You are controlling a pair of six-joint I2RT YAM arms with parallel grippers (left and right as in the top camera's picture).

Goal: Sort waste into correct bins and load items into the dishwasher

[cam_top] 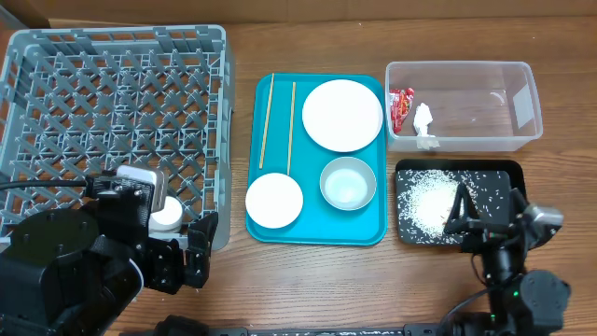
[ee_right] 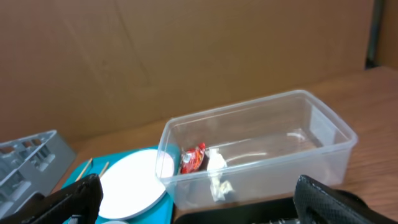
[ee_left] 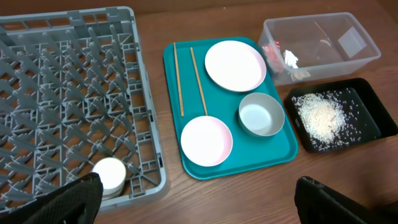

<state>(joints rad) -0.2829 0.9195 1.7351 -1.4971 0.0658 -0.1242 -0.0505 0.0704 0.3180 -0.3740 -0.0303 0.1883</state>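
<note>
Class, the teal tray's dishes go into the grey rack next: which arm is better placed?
Left: left fingers, open, sit at the corner of the rack beside the teal tray; right fingers hang over the black tray.

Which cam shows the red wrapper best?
Right wrist: the red wrapper is closest there, seen through the clear tub wall. Overhead and left wrist show it small, from above, inside the tub.

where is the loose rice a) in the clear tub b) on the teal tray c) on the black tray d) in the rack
c, the rice lies heaped on the black tray, while the tub holds only the wrapper and tissue.
</note>
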